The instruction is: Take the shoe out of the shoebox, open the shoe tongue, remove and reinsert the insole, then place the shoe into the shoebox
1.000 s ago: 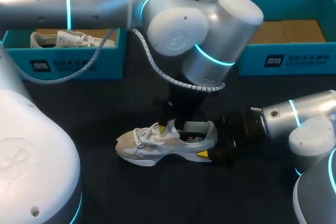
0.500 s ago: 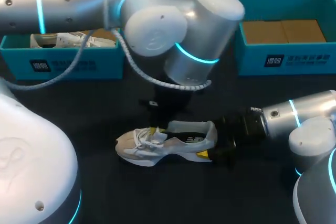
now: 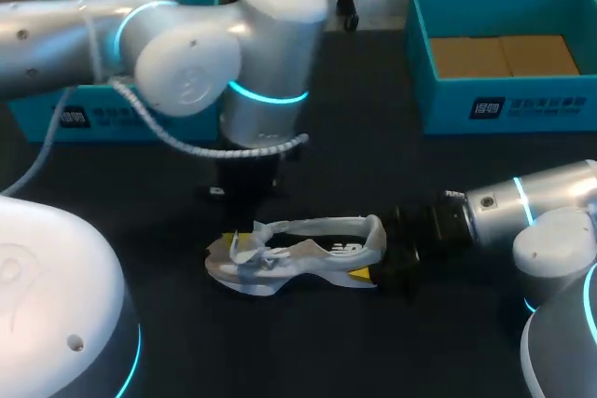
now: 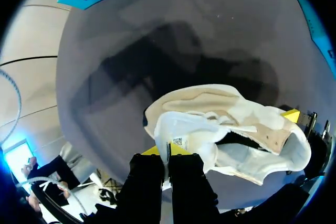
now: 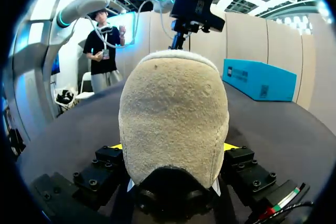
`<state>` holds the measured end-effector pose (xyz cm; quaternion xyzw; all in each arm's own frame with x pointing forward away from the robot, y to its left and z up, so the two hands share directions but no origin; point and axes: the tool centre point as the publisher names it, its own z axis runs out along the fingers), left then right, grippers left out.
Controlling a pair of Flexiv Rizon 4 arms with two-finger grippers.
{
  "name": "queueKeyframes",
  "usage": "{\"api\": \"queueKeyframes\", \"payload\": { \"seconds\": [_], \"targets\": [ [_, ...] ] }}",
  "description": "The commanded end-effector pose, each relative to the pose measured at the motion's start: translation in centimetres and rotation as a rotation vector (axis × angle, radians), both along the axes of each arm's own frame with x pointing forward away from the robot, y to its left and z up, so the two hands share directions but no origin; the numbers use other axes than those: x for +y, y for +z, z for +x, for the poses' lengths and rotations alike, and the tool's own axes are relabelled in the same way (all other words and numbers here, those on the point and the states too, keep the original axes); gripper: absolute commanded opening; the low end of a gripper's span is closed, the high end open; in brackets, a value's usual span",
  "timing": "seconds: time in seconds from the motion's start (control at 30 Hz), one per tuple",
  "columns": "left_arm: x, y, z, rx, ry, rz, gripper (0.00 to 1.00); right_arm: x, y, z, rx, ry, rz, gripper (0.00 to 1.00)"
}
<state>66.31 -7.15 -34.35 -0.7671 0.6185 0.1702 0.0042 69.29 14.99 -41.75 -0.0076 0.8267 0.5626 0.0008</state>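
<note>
One shoe (image 3: 308, 253) stands on its sole on the dark table (image 3: 373, 165), lower centre of the head view, toe toward the left, heel toward the right, outside both boxes. Right gripper (image 3: 381, 251) comes in from the right edge and clamps the heel; only one yellow tip shows in the head view, under the heel, the other is hidden behind the shoe. Right wrist view: heel fills the space between the fingers, both yellow tips (image 5: 116, 146) pressed against its two sides, rest of the shoe hidden behind the heel. Left arm (image 3: 187, 53) enters from the left edge, and its big joints cover most of the upper left of the frame. Left gripper (image 3: 239, 235) points down at the toe end, tips hard to make out from above. Left wrist view: left gripper (image 4: 167, 153) has its fingers pinched together on the white tongue (image 4: 178, 129), which is pulled out over the toe, with a small label showing just ahead of the tips. Shoe opening is visible there, but the insole cannot be told apart. Teal shoebox (image 3: 508, 104) sits upper right with a brown floor and its far corner cut off. A second teal shoebox (image 3: 37, 123) sits upper left, its inside hidden by the left arm.
</note>
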Motion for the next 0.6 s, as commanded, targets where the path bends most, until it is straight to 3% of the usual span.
{"api": "queueKeyframes", "payload": {
  "seconds": [0.03, 0.33, 0.43, 0.5, 0.6],
  "targets": [
    [0.8, -1.7, 0.2, -0.037, 0.039, -0.2, 0.0, 0.2, -0.5, -0.4, 0.0, -0.002, -0.003, 0.0],
    [1.3, -3.5, 0.5, -0.009, 0.014, -0.169, 0.0, 0.2, -0.5, -0.4, 0.0, -0.002, -0.003, 0.0],
    [2.2, -3.5, 0.0, -0.005, 0.006, -0.162, 0.13, 0.2, -0.5, -0.4, 0.0, -0.002, -0.003, 0.0],
    [2.9, -3.3, -0.3, -0.013, 0.003, -0.154, 0.34, 0.2, -0.5, -0.4, 0.0, -0.002, -0.003, 0.0],
    [3.9, -2.8, -0.5, -0.035, 0.005, -0.141, 0.45, 0.2, -0.5, -0.4, 0.0, -0.002, -0.003, 0.0]
  ]
}}
